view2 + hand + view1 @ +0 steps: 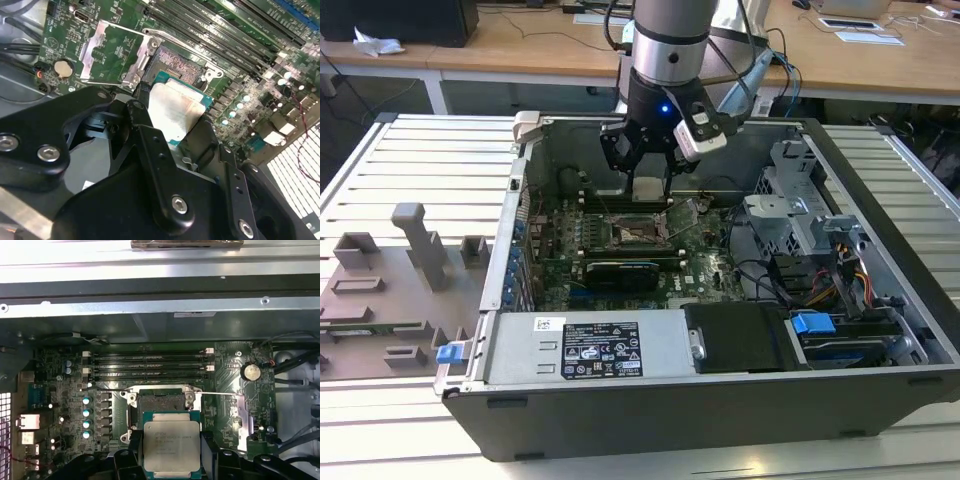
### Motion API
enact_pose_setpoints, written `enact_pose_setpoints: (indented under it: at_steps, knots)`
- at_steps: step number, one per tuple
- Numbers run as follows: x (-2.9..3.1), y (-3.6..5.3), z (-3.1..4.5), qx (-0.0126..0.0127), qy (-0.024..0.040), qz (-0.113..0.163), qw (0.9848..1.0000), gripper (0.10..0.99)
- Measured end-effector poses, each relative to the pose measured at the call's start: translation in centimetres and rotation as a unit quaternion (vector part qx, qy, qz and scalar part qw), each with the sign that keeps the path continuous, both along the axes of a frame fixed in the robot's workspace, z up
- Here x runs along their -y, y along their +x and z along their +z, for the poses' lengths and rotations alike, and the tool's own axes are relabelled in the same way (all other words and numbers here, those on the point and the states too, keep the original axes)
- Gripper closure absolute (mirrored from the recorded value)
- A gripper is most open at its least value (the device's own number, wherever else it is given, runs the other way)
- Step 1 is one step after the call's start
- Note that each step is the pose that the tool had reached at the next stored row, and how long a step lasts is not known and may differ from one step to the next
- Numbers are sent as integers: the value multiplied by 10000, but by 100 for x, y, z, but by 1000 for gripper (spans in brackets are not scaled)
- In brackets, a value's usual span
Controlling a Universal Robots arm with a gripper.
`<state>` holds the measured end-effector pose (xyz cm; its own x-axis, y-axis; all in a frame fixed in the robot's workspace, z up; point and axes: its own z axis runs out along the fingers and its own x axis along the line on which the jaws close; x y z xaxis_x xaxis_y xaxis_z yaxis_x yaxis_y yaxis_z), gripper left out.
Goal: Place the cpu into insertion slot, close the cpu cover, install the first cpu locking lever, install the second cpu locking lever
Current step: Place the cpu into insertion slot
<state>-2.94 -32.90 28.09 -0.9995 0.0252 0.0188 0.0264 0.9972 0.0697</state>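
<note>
In the first wrist view the black hand (171, 442) is grasping the cpu (171, 452), a flat square with a dull silver top, near the dark-rimmed square insertion slot (160, 402). The thin metal cpu cover (240, 415) is lying flipped open beside the slot.

The claw (171, 462) grips the cpu (171, 442) near the open insertion slot (160, 401).
</note>
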Motion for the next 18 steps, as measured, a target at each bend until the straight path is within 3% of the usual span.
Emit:
enact_pose_setpoints:
  at_steps: [7,11,14,18]
  knots:
    - [-26,-4,-164,0,0,0,10000,545]
    - [-26,-5,-177,0,-1,-12,10000,545]
    - [-26,-5,-177,0,-7,-244,9997,545]
    - [-26,-5,-178,0,-20,-627,9980,545]
